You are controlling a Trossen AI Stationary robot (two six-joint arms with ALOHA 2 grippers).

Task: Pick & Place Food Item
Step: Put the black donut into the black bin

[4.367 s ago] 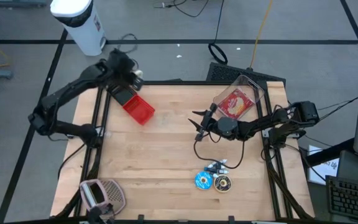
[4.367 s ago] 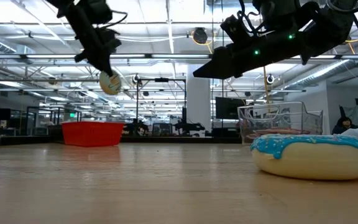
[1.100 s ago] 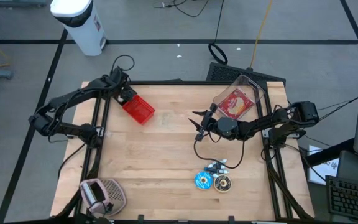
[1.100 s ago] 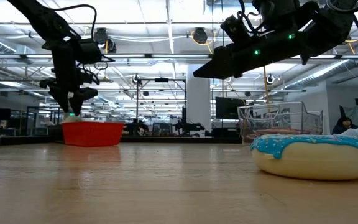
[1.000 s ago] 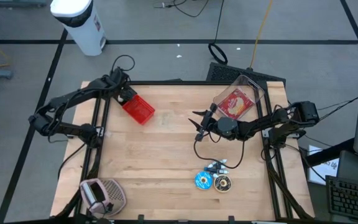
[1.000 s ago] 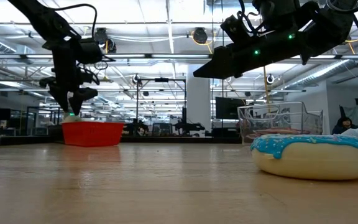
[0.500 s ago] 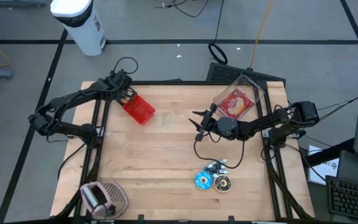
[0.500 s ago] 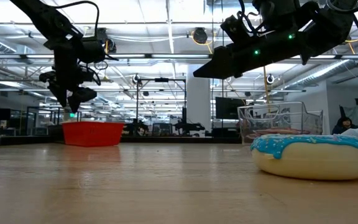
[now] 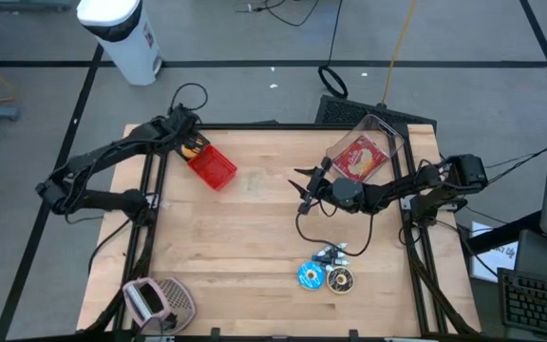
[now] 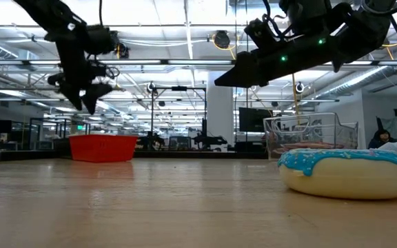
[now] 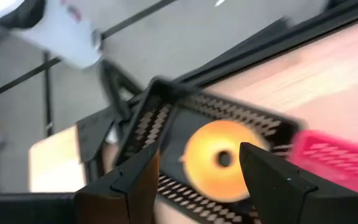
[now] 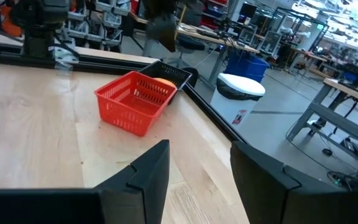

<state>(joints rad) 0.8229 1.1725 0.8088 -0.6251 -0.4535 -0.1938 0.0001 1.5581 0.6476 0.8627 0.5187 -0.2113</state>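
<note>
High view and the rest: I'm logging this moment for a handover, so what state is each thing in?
Left gripper: open, empty, above the baskets.
Right gripper: open, empty, hovering mid-table.
Orange donut: lying flat in the black basket.
Red basket: upright, looks empty.
Clear container: open-topped, red item inside.
Blue-frosted donut: resting on the table.
Chocolate donut: flat beside the blue-frosted donut.

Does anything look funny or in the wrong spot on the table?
Nothing is spilled or broken. One oddity: the orange donut lies in a black basket beside the red basket, which looks empty. The left claw is open above them.
</note>
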